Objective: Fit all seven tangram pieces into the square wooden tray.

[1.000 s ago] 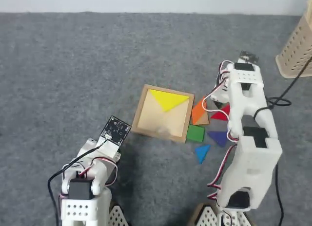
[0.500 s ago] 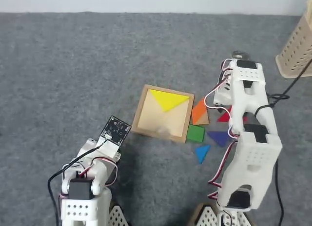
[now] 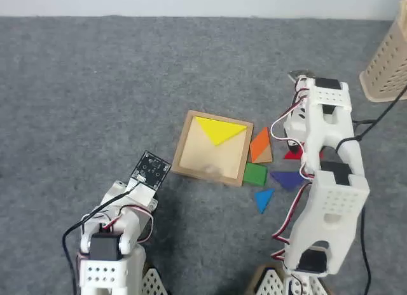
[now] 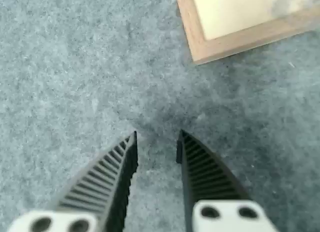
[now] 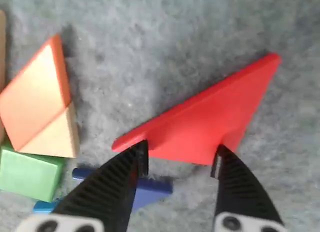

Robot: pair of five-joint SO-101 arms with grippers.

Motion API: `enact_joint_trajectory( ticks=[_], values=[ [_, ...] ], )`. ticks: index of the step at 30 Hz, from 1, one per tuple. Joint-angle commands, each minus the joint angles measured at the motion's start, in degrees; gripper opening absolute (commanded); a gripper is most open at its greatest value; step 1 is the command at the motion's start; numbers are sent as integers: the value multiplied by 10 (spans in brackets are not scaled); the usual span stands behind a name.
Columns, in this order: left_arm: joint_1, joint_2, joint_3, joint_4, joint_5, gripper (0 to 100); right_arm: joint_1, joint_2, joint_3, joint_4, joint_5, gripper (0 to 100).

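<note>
The square wooden tray [image 3: 184, 156] lies mid-table with a yellow triangle [image 3: 219, 130] in its far corner. To its right lie an orange piece [image 3: 259, 142], a tan piece [image 3: 264, 157], a green square [image 3: 255, 173], a dark blue triangle [image 3: 286, 178] and a light blue triangle [image 3: 262, 198]. My right gripper [image 5: 180, 159] is open over the red triangle [image 5: 205, 117], which peeks out from under the right arm [image 3: 294, 154]. My left gripper [image 4: 156, 142] stands open over bare carpet, just short of the tray's near corner [image 4: 200, 47].
A slotted beige basket [image 3: 388, 60] stands at the far right edge. Grey carpet covers the table, with wide free room to the left of and beyond the tray. The right arm's body looms over the loose pieces.
The right arm has shifted slightly, and the red triangle has moved a little. The left arm has kept still.
</note>
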Motion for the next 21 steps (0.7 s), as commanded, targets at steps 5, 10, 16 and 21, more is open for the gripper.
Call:
enact_joint_trajectory(
  ticks=[5, 10, 16, 21],
  values=[
    [-2, -12, -7, 0, 4, 122, 16, -3, -25, -19, -170, 145],
    [-2, -12, -7, 0, 4, 122, 15, -66, -25, -20, -375, 147],
    [-2, -12, -7, 0, 4, 122, 17, -67, -26, -21, -447, 306],
    [-2, -12, -7, 0, 4, 122, 43, -88, -42, -10, -454, 284]
  ],
)
